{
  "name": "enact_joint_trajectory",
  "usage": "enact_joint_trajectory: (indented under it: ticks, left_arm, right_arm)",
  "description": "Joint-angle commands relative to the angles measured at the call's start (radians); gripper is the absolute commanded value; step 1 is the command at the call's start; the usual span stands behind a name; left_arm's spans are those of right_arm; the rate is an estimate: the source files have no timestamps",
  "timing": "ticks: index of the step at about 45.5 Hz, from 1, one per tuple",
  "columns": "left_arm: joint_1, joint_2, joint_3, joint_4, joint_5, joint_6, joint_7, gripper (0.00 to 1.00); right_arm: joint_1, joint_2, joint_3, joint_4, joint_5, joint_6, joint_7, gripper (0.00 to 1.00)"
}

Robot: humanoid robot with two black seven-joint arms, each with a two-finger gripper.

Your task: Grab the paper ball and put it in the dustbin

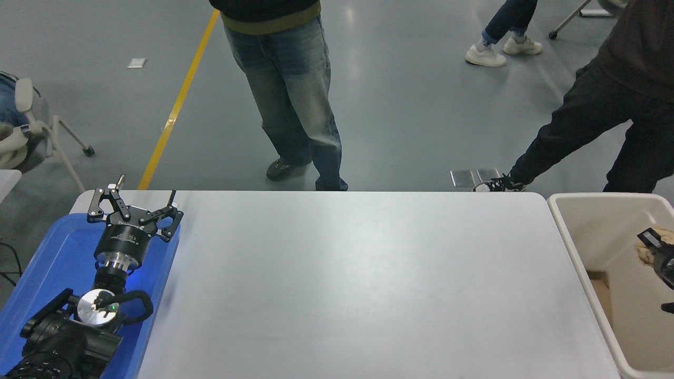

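The tan-brown paper ball (644, 253) shows only in part at the right edge, held in my right gripper (653, 247), which is shut on it. Both hang over the open mouth of the cream-beige dustbin (567, 234), which stands against the table's right end. Most of the right arm is cut off by the picture's edge. My left gripper (134, 206) is parked at the lower left over the blue tray, its fingers spread open and empty.
The flat blue tray (47, 263) lies at the white table's (358, 284) left end. A brown flat piece (600, 295) lies in the bin's bottom. A person in jeans (295, 95) stands at the far edge; another in black (605, 116) stands behind the bin.
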State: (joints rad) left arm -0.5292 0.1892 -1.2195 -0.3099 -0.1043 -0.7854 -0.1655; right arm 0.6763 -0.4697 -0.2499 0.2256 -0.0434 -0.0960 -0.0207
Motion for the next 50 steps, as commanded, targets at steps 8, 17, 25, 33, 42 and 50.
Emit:
enact_joint_trajectory:
  ticks: [8, 17, 25, 33, 42, 50]
  left_arm:
    - [0.000, -0.001, 0.000, 0.000, -0.002, 0.000, 0.000, 0.99]
    - [0.000, -0.001, 0.000, 0.000, 0.000, 0.000, 0.000, 0.99]
    - [-0.002, -0.001, 0.000, 0.000, -0.002, 0.000, 0.000, 0.99]
    - [0.000, -0.001, 0.000, 0.000, -0.002, 0.000, 0.000, 0.99]
    - [-0.002, -0.001, 0.000, 0.000, 0.000, 0.000, 0.000, 0.99]
    - [-0.002, -0.001, 0.002, -0.002, 0.000, 0.000, 0.001, 0.99]
  right_arm:
    - [-0.089, 0.072, 0.097, -0.035, 0.143, -0.036, -0.007, 0.00]
    - [-0.090, 0.066, 0.095, -0.032, 0.145, -0.033, -0.005, 1.00]
    - [-0.092, 0.059, 0.087, -0.032, 0.145, -0.027, -0.004, 1.00]
    - [-0.090, 0.040, 0.083, -0.031, 0.128, -0.024, -0.004, 1.00]
    - [-0.028, 0.016, -0.006, 0.009, 0.083, -0.004, -0.002, 1.00]
    - [0.317, -0.228, -0.393, 0.428, -0.107, 0.001, -0.002, 1.00]
